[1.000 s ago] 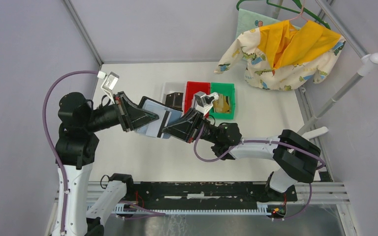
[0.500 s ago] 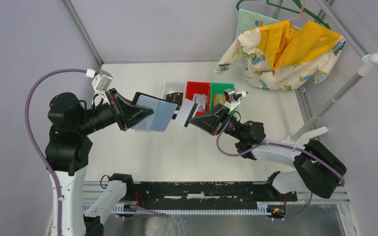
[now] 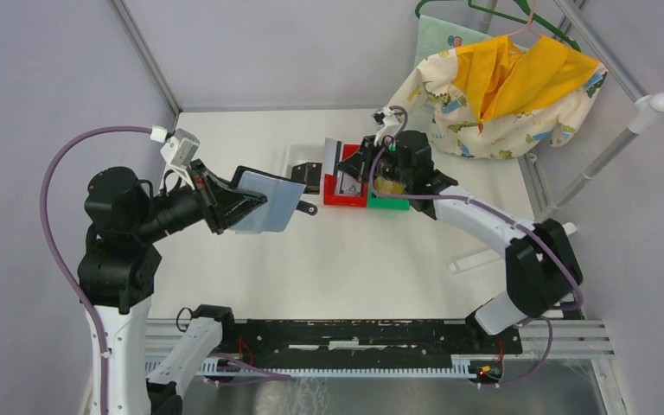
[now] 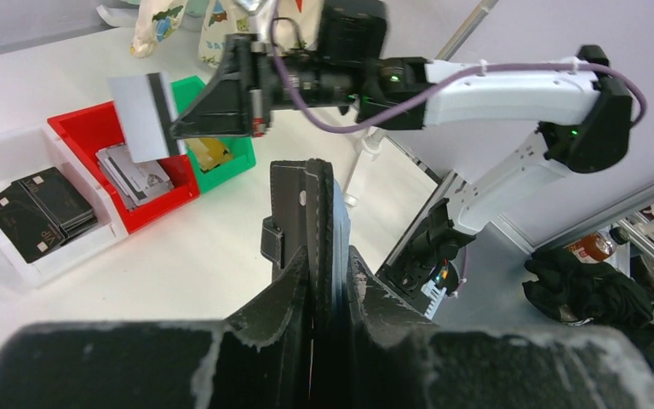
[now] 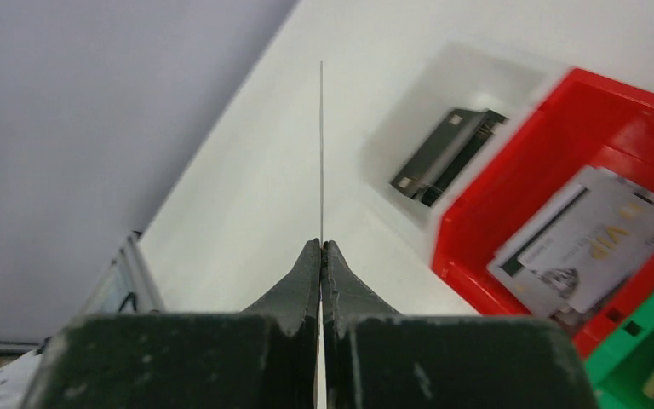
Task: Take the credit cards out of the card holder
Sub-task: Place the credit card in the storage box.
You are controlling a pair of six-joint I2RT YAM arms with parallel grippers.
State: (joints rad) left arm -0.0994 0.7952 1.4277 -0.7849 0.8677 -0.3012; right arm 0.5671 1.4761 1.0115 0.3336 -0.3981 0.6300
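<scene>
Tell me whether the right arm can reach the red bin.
Likely yes: the right gripper, shut on a grey card, hangs by the open-topped red bin, nothing between them.

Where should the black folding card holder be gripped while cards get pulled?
Grip the black folding card holder at its left end, from the left, as the left gripper does: it is thin and flat, so jaws close across its faces, leaving the closure tab end free.

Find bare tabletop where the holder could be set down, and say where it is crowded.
Bare table runs between the bins and the near edge, and in a strip behind the bins. Crowded: the red bin, where the right gripper holds a card, and the clothes corner.
</scene>
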